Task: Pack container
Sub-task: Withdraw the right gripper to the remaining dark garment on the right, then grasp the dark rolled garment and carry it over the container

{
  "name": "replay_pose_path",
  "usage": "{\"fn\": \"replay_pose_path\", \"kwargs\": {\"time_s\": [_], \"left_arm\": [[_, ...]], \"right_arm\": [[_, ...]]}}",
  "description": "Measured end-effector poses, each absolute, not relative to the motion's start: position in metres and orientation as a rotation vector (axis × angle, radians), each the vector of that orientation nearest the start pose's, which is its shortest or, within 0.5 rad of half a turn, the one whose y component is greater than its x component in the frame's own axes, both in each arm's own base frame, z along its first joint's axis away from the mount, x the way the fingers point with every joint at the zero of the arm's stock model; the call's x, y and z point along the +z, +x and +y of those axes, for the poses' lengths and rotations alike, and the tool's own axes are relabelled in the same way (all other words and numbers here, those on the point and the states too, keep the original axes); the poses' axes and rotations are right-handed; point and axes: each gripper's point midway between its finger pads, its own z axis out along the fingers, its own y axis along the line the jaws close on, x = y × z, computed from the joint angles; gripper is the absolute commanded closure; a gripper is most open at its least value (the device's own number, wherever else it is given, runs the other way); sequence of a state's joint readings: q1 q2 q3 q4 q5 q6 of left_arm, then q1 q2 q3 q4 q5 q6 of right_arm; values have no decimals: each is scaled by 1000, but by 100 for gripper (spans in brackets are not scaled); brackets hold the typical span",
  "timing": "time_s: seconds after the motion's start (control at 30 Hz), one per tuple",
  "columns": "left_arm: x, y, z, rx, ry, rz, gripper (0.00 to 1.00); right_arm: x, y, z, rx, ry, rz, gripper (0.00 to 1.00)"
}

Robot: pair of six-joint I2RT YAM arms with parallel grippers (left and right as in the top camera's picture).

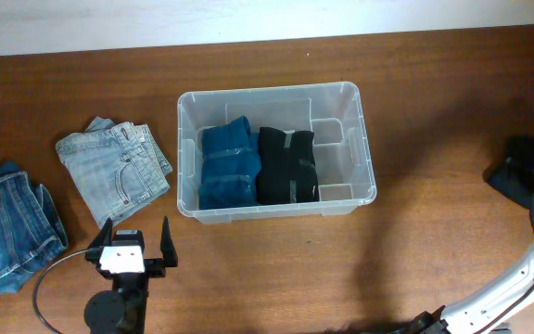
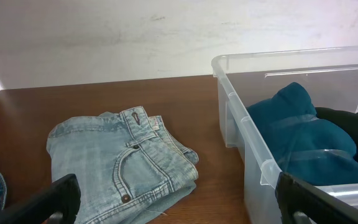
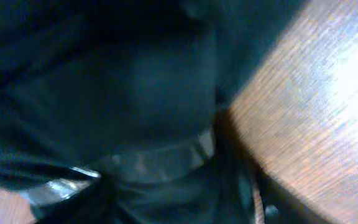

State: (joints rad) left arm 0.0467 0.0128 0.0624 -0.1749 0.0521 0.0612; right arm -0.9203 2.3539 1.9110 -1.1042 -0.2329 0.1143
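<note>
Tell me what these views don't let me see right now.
- Right pincer: merges with the dark mass at the overhead's right edge. The right wrist view shows only blurred dark cloth and table top, so open, shut or gripping is unclear.
- Dark jeans: cut by the overhead's left edge.
- Container floor: partly hidden under the blue bundle and black bundle, overhead.
- Container's right end: cut by the left wrist view's edge.

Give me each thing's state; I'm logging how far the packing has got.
container, lidless, partly packed
blue garment, folded, inside container
black garment, folded, inside, beside the blue one
light jeans, folded, outside container
dark jeans, lying outside container
dark cloth, bunched, outside container
left gripper, open, empty
</note>
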Motion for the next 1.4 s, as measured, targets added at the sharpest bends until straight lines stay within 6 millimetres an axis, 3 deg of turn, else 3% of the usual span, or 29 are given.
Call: {"fn": "replay_pose_path", "kwargs": {"time_s": [0.07,0.2,0.6,0.7,0.8,0.83,0.9,0.97,1.03,1.17,1.4], "left_arm": [[158,242,2,37,51,1695,0],[158,242,2,37,51,1695,0],[158,242,2,37,51,1695,0],[158,242,2,37,51,1695,0],[158,242,2,37,51,1695,0],[158,242,2,37,51,1695,0],[158,242,2,37,51,1695,0],[158,242,2,37,51,1695,0],[158,242,2,37,51,1695,0],[158,242,2,37,51,1695,0],[158,242,2,37,51,1695,0]], "right_arm": [[9,313,-338,346,1483,2610,61],[10,314,-333,398,1493,2601,96],[26,325,-301,676,1473,2563,96],[54,338,-296,700,1402,2538,96],[109,356,-279,686,1258,2506,96],[150,368,-261,662,1140,2487,96],[191,379,-232,638,999,2479,96],[229,387,-190,637,843,2490,96],[260,393,-133,661,650,2515,96],[279,400,-47,738,374,2574,96],[268,404,71,783,-19,2679,96]]}}
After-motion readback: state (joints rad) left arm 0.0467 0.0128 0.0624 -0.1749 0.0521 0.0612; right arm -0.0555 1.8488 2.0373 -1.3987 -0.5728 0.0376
